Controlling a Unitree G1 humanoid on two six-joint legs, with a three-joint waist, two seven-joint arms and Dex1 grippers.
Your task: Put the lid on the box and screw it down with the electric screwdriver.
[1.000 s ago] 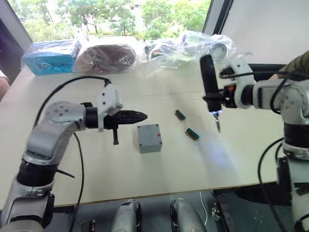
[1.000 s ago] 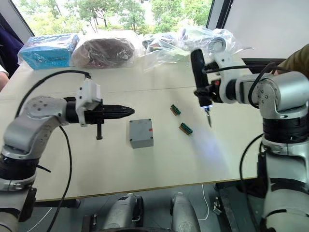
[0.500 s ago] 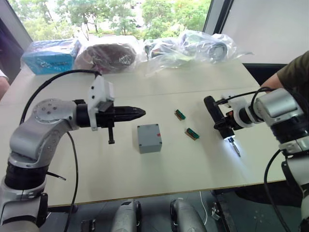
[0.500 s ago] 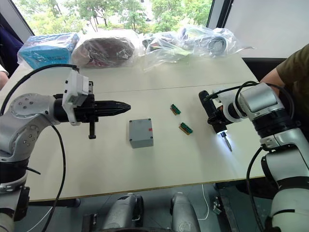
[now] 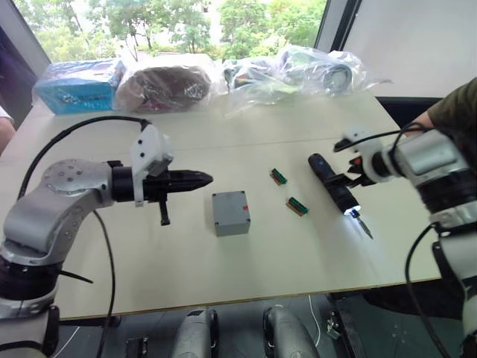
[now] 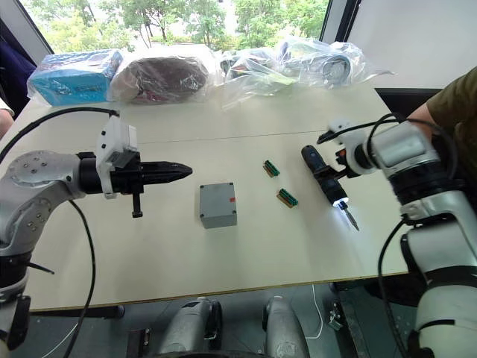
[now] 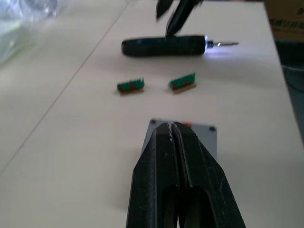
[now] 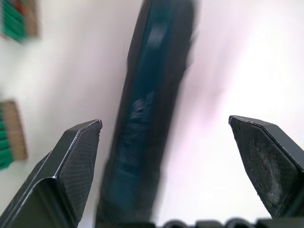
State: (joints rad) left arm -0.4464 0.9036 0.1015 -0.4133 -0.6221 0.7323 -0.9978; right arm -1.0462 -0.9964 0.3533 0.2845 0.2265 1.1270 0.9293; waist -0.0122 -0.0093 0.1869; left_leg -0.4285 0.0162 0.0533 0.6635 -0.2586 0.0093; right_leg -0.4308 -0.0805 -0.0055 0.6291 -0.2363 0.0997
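Reaching in from the left of the head views, left gripper [image 5: 200, 178] with fingers pressed together on nothing, hovering left of centre and pointing at the box [image 5: 230, 212]. Sitting at frame centre on the table [image 5: 223, 276], that box with the lid [image 6: 218, 202] already flat on top. Right of it, two small green blocks [image 5: 278, 177], then the electric screwdriver [image 5: 333, 183] lying on the table at centre right, tip lit and bit aimed toward the lower right. Just right of its barrel, right gripper [image 5: 352, 173] with fingers spread wide and the tool let go.

Risks, as judgement: a round barrel set loose could roll toward the table edge at the right; a careless pass of either arm could nudge the box or scatter the blocks; whether every screw is seated cannot be told.

Left wrist view: corner screw holes on the lid and the closed fingers [image 7: 185, 161], too small overhead. Right wrist view: both spread fingertips [image 8: 76, 156] straddling the barrel without touching.
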